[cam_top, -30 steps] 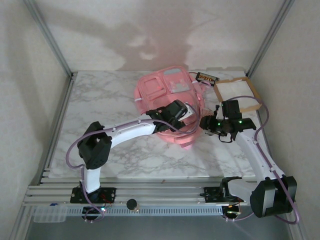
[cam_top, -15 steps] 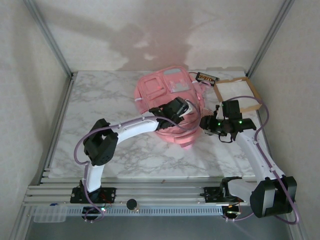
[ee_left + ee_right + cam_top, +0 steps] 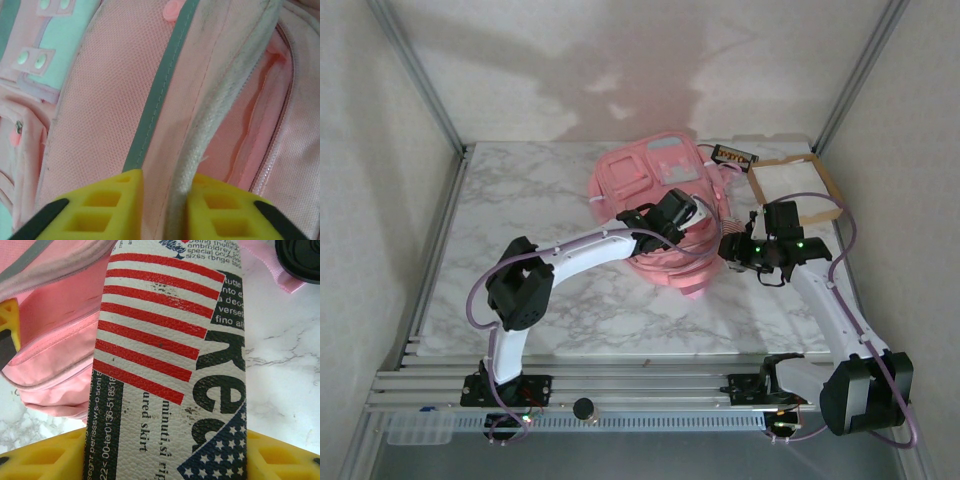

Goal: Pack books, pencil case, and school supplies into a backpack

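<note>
The pink backpack (image 3: 645,185) lies at the back middle of the table. My left gripper (image 3: 690,215) is over its right side. In the left wrist view my left gripper (image 3: 165,182) is shut on the backpack's (image 3: 100,100) pink edge and white piping (image 3: 220,100), beside the unzipped opening (image 3: 265,110). My right gripper (image 3: 732,250) hovers just right of the backpack. It (image 3: 165,447) is shut on the pencil case (image 3: 165,355), printed with red stripes, stars and black lettering. A dark book (image 3: 733,156) with orange print lies to the right of the backpack's back end.
A brown tray (image 3: 825,180) with a white inside sits at the back right, behind my right arm. A pink strap (image 3: 270,270) and a black round part (image 3: 300,257) lie on the marble beyond the pencil case. Metal frame posts flank the table.
My left gripper has reached further over the backpack's right side and closed on its edge. The right arm and the pencil case have not moved.
</note>
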